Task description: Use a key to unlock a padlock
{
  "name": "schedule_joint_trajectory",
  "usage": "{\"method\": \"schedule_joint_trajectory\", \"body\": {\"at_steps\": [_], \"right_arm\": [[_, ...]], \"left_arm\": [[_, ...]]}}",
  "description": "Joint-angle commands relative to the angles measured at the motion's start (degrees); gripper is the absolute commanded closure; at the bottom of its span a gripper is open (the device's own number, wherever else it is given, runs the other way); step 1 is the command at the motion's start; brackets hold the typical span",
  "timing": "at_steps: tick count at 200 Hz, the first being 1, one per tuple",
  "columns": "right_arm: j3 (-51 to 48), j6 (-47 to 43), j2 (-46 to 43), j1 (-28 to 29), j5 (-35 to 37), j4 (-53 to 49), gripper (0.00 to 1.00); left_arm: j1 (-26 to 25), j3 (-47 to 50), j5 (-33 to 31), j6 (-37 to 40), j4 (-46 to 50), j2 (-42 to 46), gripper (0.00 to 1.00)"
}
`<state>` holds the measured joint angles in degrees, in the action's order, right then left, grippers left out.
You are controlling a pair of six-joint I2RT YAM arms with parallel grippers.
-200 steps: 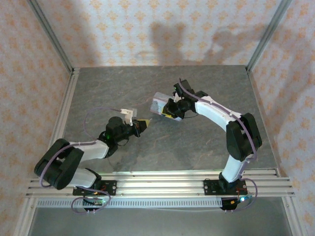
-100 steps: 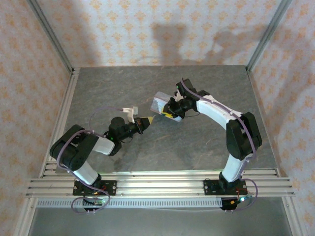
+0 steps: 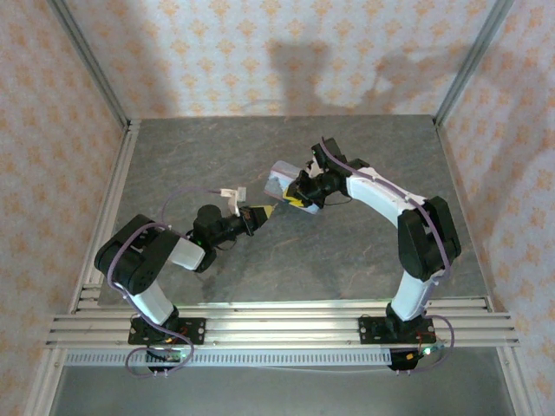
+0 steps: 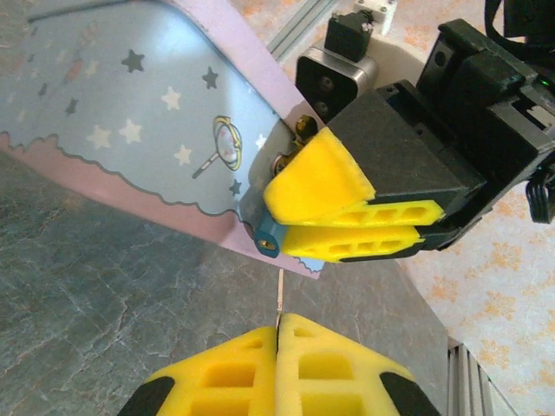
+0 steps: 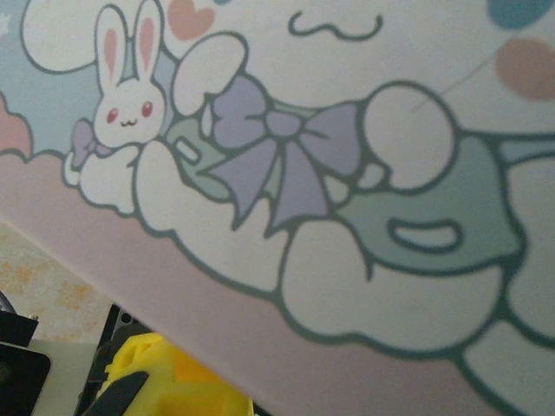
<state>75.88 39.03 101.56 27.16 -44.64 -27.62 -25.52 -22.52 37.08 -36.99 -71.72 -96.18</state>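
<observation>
2 robot arms meet near the middle of a grey stone-patterned table [image 3: 347, 260], seen from above. The left claw [image 3: 254, 215] reaches in from the near left, and the right claw [image 3: 293, 201] comes from the far right. Their tips are close together.

The right claw is pressed against the near edge of a pastel tin [image 3: 282, 180], which is held tilted above the table. From the left wrist camera, the tin has a pale blue face with stars and a pink border. From the right wrist camera, it has a cartoon rabbit and a lilac bow.

From the left wrist camera, the right claw's 2 yellow foam pads [image 4: 323, 184] are closed on a tiny blue-teal padlock [image 4: 268, 238]. The padlock hangs at the tin's lower edge, beside small metal fittings, and its corner pokes out past the pads with a small brass ring on it.

The left claw is closed on a key [image 4: 279, 295]. Its 2 yellow pads are pressed together, and a thin metal blade stands straight up from the seam between them. The blade's tip is just beside the padlock's exposed corner, slightly to its right. Whether they touch cannot be told.
</observation>
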Motion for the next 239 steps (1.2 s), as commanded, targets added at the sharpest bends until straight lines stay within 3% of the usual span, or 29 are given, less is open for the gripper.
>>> {"method": "schedule_joint_trajectory", "body": {"at_steps": [1,239], "right_arm": [[2.2,1.3,1.0,-0.6,-2.8,2.5,1.00],[-0.3,7.5,-1.5,-2.5,-9.6,7.8,1.00]], "left_arm": [[-0.4,-0.5,0.8,2.7,-3.8,0.1,1.00],[0.6,-4.5,2.8,2.3,-4.0,-1.6,1.00]]}}
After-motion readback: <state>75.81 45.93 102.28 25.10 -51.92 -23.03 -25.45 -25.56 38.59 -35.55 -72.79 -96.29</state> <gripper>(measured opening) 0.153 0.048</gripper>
